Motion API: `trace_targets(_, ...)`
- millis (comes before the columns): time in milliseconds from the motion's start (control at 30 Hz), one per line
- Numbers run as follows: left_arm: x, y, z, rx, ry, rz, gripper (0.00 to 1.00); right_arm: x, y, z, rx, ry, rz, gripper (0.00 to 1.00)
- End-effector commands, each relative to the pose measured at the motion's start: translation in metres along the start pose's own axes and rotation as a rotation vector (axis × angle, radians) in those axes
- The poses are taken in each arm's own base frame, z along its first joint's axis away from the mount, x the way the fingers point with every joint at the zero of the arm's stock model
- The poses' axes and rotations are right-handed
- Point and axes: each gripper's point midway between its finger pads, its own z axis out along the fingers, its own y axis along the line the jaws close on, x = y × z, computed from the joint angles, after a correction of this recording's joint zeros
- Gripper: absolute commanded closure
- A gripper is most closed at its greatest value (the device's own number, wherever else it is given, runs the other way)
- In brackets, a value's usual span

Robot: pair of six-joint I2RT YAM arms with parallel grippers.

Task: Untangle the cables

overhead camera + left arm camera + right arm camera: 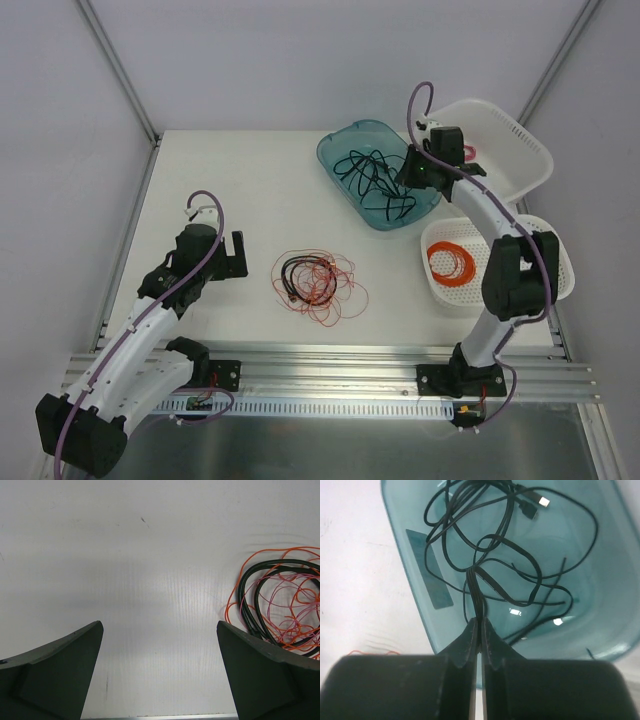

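Top view: the tangle of red wires and black cord (316, 284) lies knotted at the centre of the table (230, 190), so the main job looks undone. Loose black cables (370, 176) sit in the teal tray (345, 137) at one o'clock.

Left wrist: the left gripper (159, 630) stands spread above the table, with the tangle at three o'clock.

Right wrist: the right gripper (479, 625) pinches several strands of the black cables inside the tray.

Red wires (340, 300) and black cord (291, 270), tangled on table (230, 180); black cable (365, 165) in tray (345, 135).

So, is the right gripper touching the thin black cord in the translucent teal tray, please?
Touching: right wrist view shows the right gripper pinching the black cord.
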Motion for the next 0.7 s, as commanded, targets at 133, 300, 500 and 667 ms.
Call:
trace_targets(133, -0.005, 0.0, 0.001, 0.009, -0.02, 0.001, 0.01, 0.035, -0.019, 0.06, 0.14, 0.143, 0.154, 0.87)
trace_targets(300, -0.003, 0.0, 0.001, 0.012, -0.016, 0.003, 0.01, 0.028, -0.015, 0.046, 0.146, 0.127, 0.126, 0.52)
trace_targets(500, -0.005, -0.001, 0.0, 0.017, -0.022, 0.003, 0.01, 0.003, 0.0, 0.002, 0.153, 0.068, 0.036, 0.29)
trace_targets(667, -0.005, -0.002, 0.0, 0.021, -0.022, 0.003, 0.01, -0.006, 0.034, -0.043, 0.102, 0.02, -0.06, 0.21)
